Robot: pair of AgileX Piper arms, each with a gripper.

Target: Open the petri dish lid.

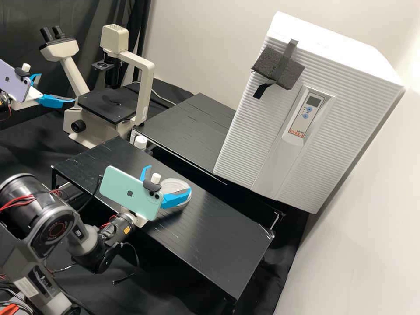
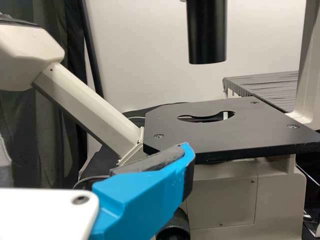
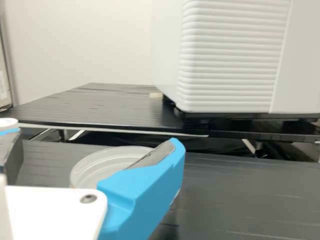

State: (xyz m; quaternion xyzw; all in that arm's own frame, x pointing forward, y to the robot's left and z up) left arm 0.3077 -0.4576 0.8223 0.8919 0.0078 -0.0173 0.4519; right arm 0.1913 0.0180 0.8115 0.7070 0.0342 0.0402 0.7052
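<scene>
Right gripper is open at petri dish; likely light, stiff, slick, crackable, so pinch upper rim gently, opposite sides.

Right gripper: blue fingers spread, gap between tips; dark wrist directly behind it, bent arm farther back. Left gripper: well apart from the right one, fingers also parted; grey pad along a finger's inner face, part of the left wrist behind.
</scene>
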